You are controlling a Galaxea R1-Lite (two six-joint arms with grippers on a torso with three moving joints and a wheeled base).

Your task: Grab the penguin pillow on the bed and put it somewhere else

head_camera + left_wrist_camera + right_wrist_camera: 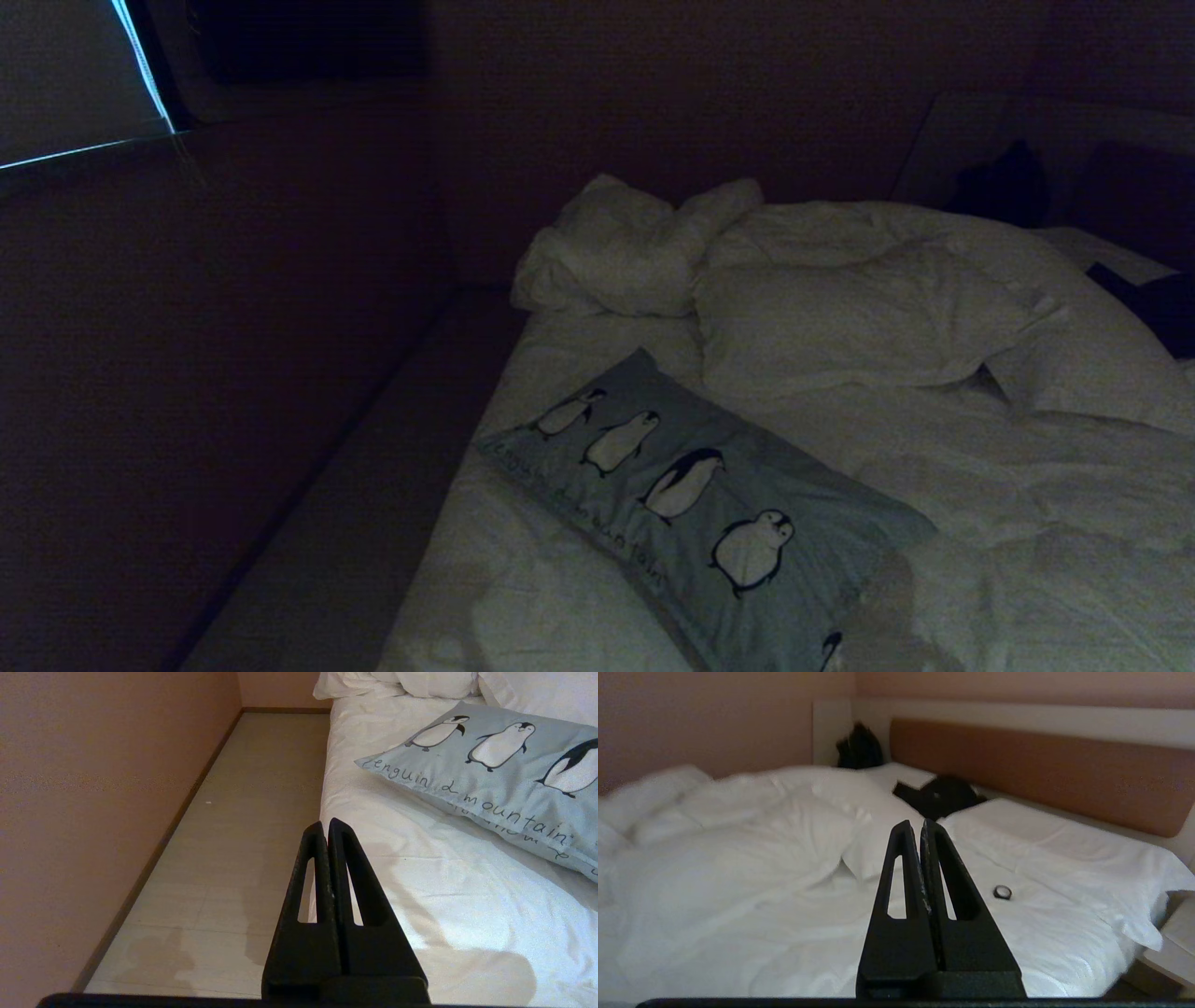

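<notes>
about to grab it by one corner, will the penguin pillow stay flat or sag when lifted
The penguin pillow will probably sag: it looks soft and puffy, dented into the bed. It is likely light for its size, being cloth and stuffing. It won't roll, lying flat, though its fabric cover may slip or bunch in a pinch.

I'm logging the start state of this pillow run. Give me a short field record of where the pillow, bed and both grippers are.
penguin pillow: lying flat on the bed, near its floor-side edge, not held
bed: white bedding, rumpled duvet beyond the pillow
left gripper: shut, empty, above the bed edge, short of the pillow
right gripper: shut, empty, over the bedding, pillow not in its view
small ring-shaped object: on the sheet
dark items: near the headboard
</notes>
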